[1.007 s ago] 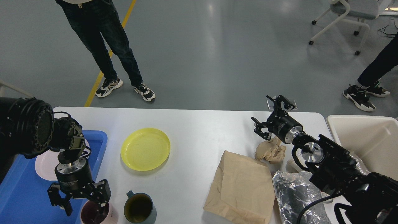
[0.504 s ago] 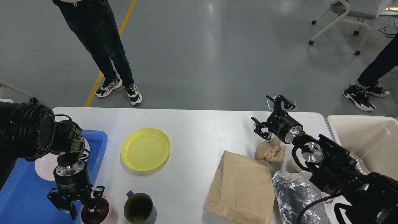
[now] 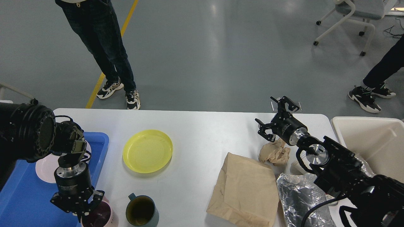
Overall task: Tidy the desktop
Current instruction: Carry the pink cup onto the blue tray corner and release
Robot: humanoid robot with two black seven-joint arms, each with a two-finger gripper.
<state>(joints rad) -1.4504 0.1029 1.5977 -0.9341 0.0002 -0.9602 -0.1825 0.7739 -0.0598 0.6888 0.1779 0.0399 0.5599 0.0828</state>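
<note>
Down at the near edge, the left gripper (image 3: 81, 210) slants down at the rim of the pale pink ceramic mug (image 3: 100, 218). Its fingers look drawn in around that rim, but whether they truly clamp it I cannot tell from this angle. This reads as the pick-up of the mug, and the next move calls for a firm pinch on the wall and a lift across to the blue plastic tray (image 3: 19, 198) just beside it.

Right next to the pink mug stands a dark teal mug with a handle (image 3: 141, 211), its inside dark. Over on the near right lie a crinkled silver foil bag (image 3: 296, 195) and a flat brown paper bag (image 3: 246, 189).

Farther up, the tray holds a round pale pink plate (image 3: 44, 171). A yellow round plastic plate (image 3: 147, 150) sits empty on the large white desktop (image 3: 202, 126), which spreads under everything. A crumpled brown paper ball (image 3: 275, 153) rests below the right gripper (image 3: 268, 118), whose fingers are spread wide and hold nothing. The cream-coloured plastic bin (image 3: 369, 142) beside the right edge shows some crinkled wrap inside.
</note>
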